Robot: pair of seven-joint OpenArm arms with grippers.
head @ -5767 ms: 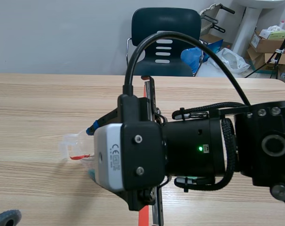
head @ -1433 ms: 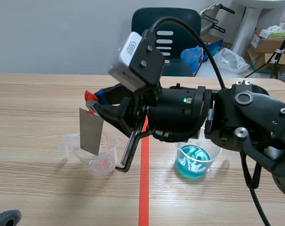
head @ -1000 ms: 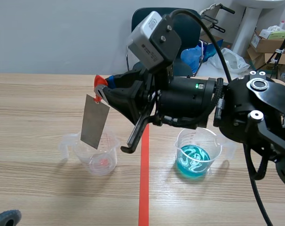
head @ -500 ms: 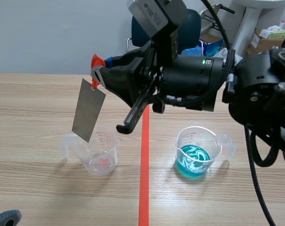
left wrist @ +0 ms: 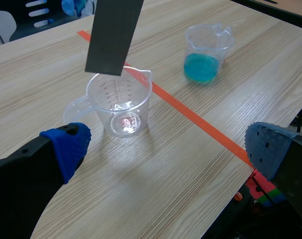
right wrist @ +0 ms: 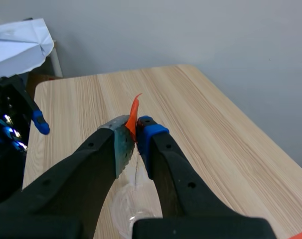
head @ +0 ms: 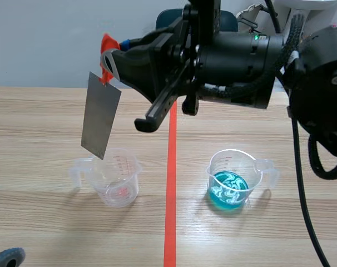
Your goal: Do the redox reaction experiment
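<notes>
My right gripper (head: 108,61) is raised above the table's left half, shut on the red tab (head: 107,45) of a grey metal sheet (head: 100,115). The sheet hangs down, its lower edge just above the clear empty beaker (head: 117,178). A second beaker with blue liquid (head: 231,181) stands right of the orange tape line. In the right wrist view the fingers pinch the red tab (right wrist: 133,118). In the left wrist view my left gripper (left wrist: 166,147) is open, low over the table; the clear beaker (left wrist: 122,102), the sheet (left wrist: 112,35) and the blue beaker (left wrist: 205,53) lie ahead of it.
A dark chair (head: 229,21) stands behind the table's far edge, with boxes and bags (head: 324,11) at the back right. The table's near edge (left wrist: 230,194) is close beside my left gripper's right finger.
My right arm has lifted the metal sheet up out of the clear beaker, and it now hangs just above the rim. The beakers have not moved.
</notes>
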